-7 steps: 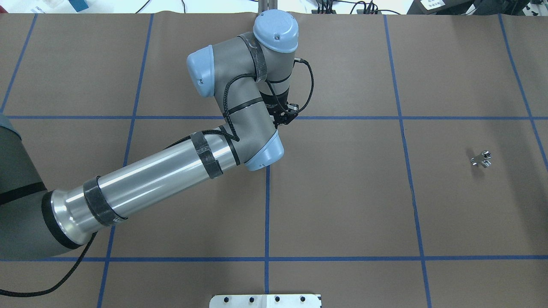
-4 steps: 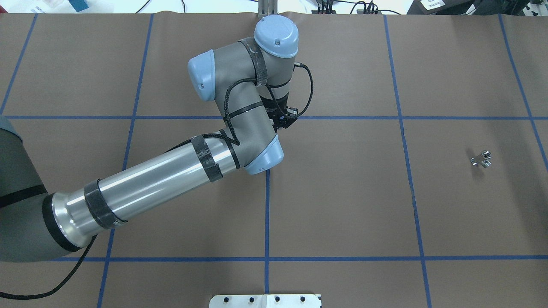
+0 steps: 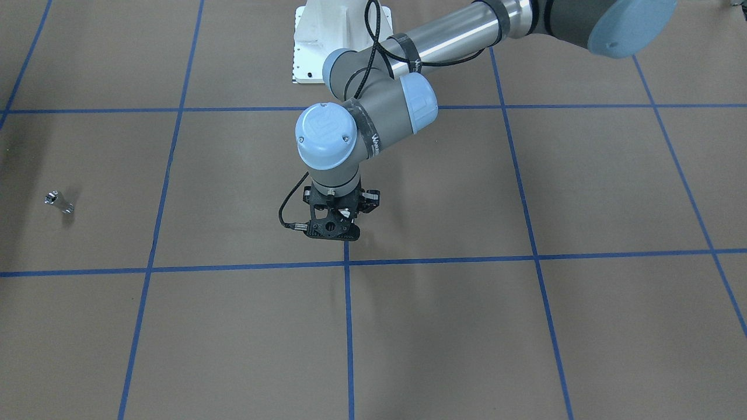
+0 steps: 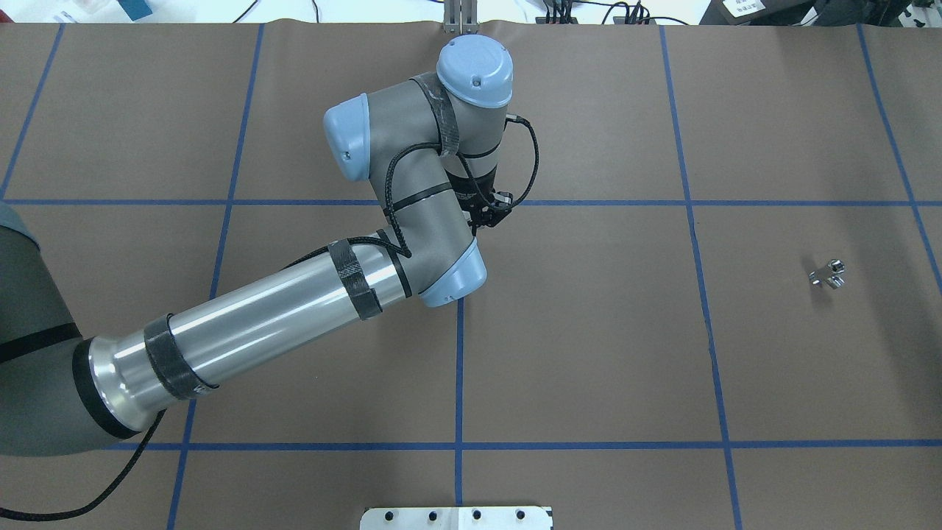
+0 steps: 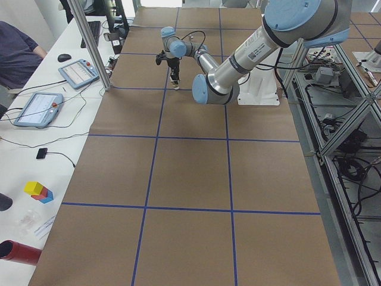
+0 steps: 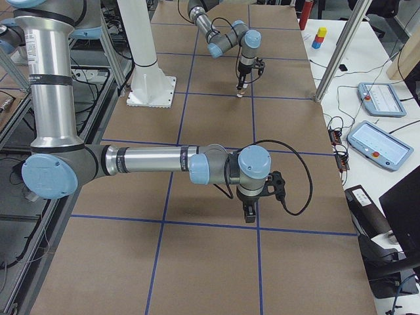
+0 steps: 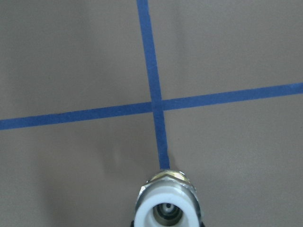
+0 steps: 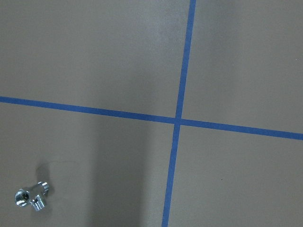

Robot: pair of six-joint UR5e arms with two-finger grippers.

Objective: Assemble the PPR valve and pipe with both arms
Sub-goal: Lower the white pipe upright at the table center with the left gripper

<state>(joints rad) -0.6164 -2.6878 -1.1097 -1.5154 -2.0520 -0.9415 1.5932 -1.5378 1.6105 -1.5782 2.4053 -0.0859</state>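
Observation:
My left gripper [image 4: 491,210] points straight down over the table's middle tape crossing and is shut on the PPR valve [image 7: 165,205]. The valve's white collar end and brass ring fill the bottom of the left wrist view. In the front view the wrist and its camera mount partly hide the left gripper [image 3: 334,230]. The pipe [image 4: 828,274], a tiny silver piece, lies alone far to the right; it also shows in the front view [image 3: 58,202] and the right wrist view [image 8: 31,198]. My right gripper [image 6: 249,213] shows only in the exterior right view, pointing down, and I cannot tell its state.
The brown table cover [image 4: 589,331] carries a blue tape grid. The white bolted pedestal [image 3: 321,41] stands at the robot's edge. An upright frame post [image 5: 89,42] and desks with tablets [image 5: 38,107] line the operators' side.
My left wrist and elbow have shifted slightly towards the robot's side of the table, the valve still in the gripper. The pipe has not moved.

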